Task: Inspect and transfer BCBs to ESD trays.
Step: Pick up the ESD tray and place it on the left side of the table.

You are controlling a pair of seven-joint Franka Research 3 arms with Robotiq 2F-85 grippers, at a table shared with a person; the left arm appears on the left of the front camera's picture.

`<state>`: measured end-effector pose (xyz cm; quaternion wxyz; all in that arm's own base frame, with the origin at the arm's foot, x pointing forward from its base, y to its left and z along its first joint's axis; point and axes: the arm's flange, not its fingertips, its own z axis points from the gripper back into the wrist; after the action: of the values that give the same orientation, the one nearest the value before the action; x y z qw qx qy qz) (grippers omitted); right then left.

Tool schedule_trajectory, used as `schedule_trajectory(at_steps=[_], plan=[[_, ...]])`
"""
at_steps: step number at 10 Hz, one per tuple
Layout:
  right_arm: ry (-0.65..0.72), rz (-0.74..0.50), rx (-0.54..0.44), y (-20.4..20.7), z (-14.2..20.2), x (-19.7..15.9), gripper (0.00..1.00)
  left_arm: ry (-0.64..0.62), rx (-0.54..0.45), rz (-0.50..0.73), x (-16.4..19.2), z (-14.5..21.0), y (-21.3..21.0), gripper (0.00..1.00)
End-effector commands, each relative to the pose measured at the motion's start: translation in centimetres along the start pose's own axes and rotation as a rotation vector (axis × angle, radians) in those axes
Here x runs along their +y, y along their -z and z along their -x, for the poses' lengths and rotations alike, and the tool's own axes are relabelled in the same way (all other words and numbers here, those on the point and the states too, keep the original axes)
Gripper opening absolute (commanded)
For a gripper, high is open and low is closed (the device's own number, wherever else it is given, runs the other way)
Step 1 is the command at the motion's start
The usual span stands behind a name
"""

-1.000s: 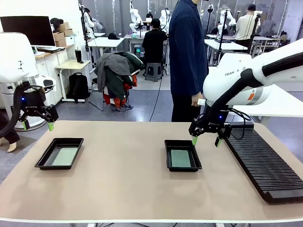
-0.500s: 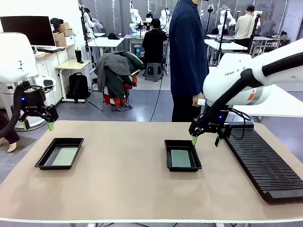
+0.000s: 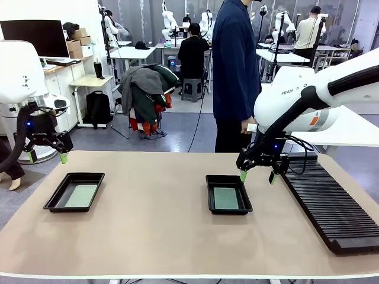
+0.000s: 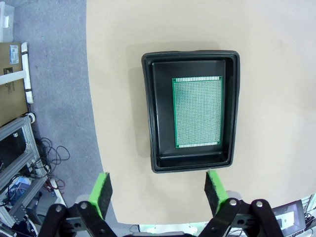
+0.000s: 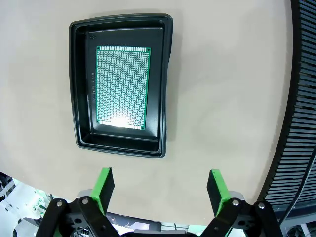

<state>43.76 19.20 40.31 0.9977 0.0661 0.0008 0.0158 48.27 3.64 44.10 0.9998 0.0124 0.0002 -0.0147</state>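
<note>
Item 1: ESD tray, L (image 3: 74, 191), black, shallow, sloped rim, at table's 9 o'clock. Holds one BCB (image 3: 81, 195): thin pale-green rect. perfboard, dense hole grid, flat on floor, offset toward one long wall.
Item 2: ESD tray, centre (image 3: 228, 194), same type. Second BCB (image 3: 225, 198) flat inside, glare patch at one end.
Item 3: slotted rack (image 3: 328, 201), black, ribbed, 3 o'clock.
Left gripper (image 3: 46, 157): above the table edge beyond L tray, jaws wide apart, nothing held.
Right gripper (image 3: 257, 176): at centre tray's 1 o'clock, wide apart, nothing held.
</note>
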Motion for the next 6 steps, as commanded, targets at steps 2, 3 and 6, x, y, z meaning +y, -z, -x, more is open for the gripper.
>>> schedule_trajectory(at_steps=[2,3,6], plan=[[0.004,-0.009,-0.001,0.1,0.0,0.2,1.0,0.0,-0.004,-0.001,0.0,-0.1,0.1,1.0],[0.004,-0.009,-0.001,0.1,0.0,0.2,1.0,0.0,0.0,0.0,0.0,0.0,0.0,1.0],[0.035,-0.108,-0.016,-2.7,1.4,-3.4,1.0,0.045,-0.002,-0.046,-5.4,0.9,-1.7,1.0]])
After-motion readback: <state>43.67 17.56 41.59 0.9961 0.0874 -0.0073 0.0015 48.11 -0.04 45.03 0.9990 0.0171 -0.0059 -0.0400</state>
